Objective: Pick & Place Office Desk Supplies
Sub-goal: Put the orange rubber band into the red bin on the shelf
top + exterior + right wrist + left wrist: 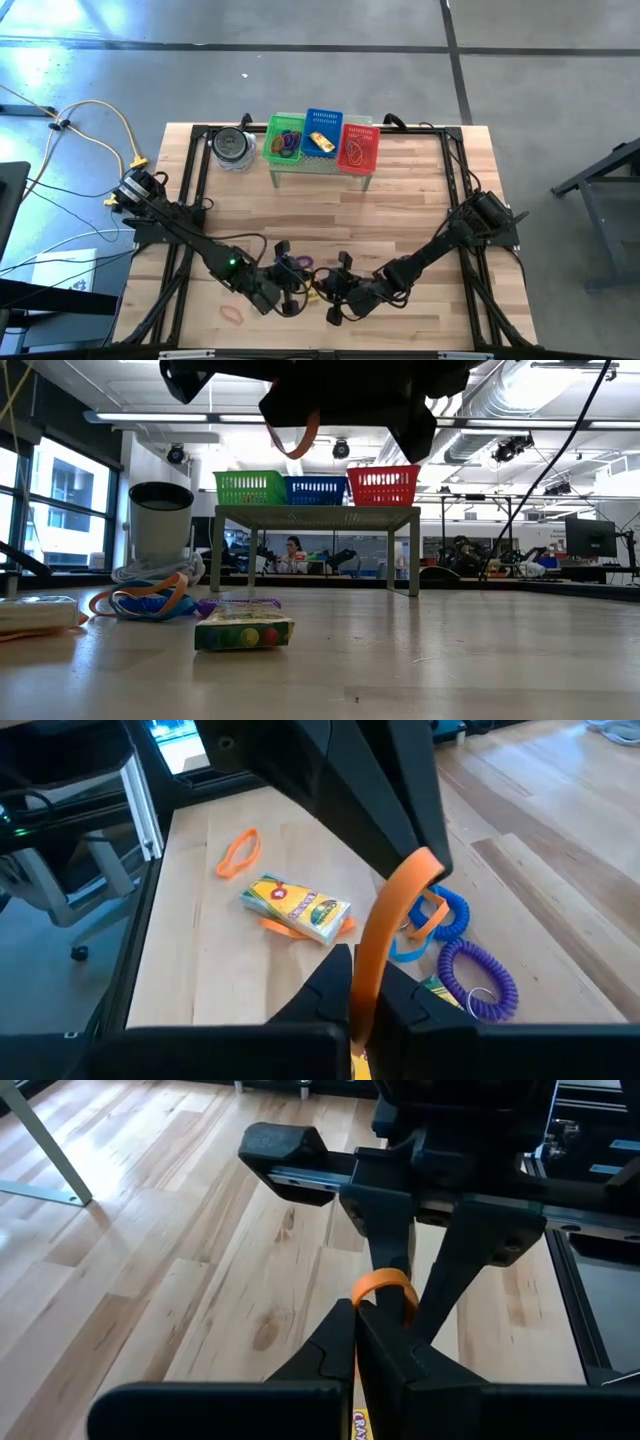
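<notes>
Overhead, the wooden table (420,200) carries a small grey stand (320,168) at its far edge, and on that stand sit a green basket (284,139), a blue basket (322,132) and a red basket (359,146) in a row from left to right. Just left of the stand is a round grey tin (233,146). Both arms reach to the near middle of the table, where the left gripper (290,298) and the right gripper (338,298) face each other, close together. Each has its fingers clenched on the same orange band (385,1288), which is lifted off the wood; in the low view it hangs as a loop (298,438) under the dark grippers. On the table below lie the loose supplies: a yellow crayon box (296,907) with an orange strip under it, a purple coil loop (478,977) and a blue coil loop (448,916) side by side, and one more orange band loop (238,852) apart from them, at the near-left in the high view (232,313).
</notes>
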